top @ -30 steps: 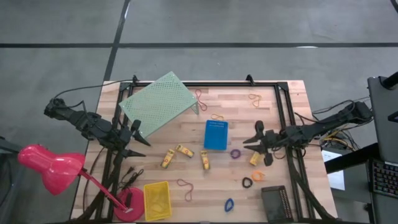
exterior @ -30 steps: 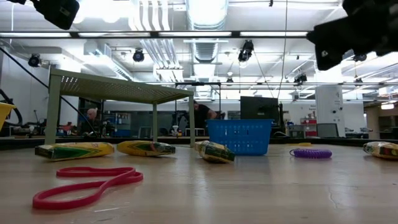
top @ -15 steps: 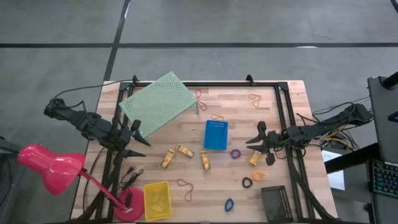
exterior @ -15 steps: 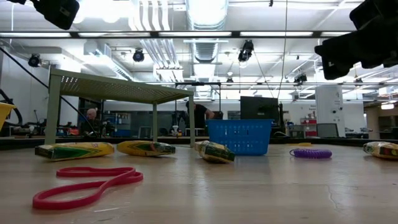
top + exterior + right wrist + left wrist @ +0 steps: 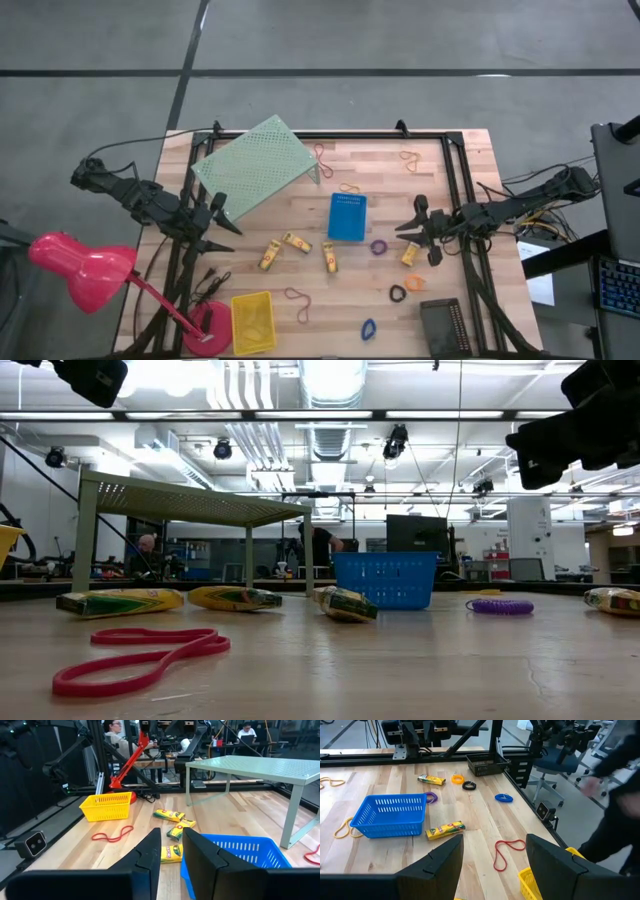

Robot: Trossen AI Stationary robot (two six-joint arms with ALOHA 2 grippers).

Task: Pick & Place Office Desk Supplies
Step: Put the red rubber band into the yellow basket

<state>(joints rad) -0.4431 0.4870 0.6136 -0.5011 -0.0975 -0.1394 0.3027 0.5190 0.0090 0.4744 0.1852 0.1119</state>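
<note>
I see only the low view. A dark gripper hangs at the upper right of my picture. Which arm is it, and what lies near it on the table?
Observer: It is the right gripper. It hangs above the table, close to a yellow piece and the purple ring.
Operator: Does it hold something?
Observer: No. In the right wrist view its fingers stand slightly apart, with nothing between them.
Operator: I see only the blue bin. Where is the black one?
Observer: The black bin stands at the table's edge on the right arm's side.

Four yellow crayon packs (image 5: pixel 269 256), three bins (image 5: pixel 347 216), one riser (image 5: pixel 255 165).
</note>
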